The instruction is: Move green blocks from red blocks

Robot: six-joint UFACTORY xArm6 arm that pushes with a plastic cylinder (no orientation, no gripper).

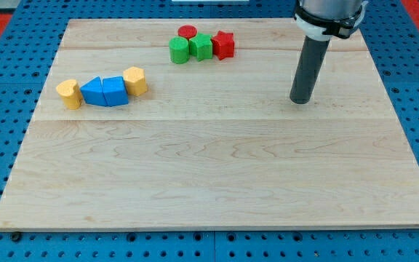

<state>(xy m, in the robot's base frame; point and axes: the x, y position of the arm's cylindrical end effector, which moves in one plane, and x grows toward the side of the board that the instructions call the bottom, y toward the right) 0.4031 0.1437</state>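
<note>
While left of tool (300, 101), green blocks (190, 49) touching red blocks (222, 44)

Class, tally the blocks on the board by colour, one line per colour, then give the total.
Red: 2, red cylinder, red star
Green: 2, green cylinder, green star
Blue: 2
Yellow: 2
Total: 8

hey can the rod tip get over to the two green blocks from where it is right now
Probably yes. My tip sits on bare board to the view's right of the cluster. The red star shields the green star on that side, but the green cylinder and the green star's lower faces look open from the view's bottom.
</note>
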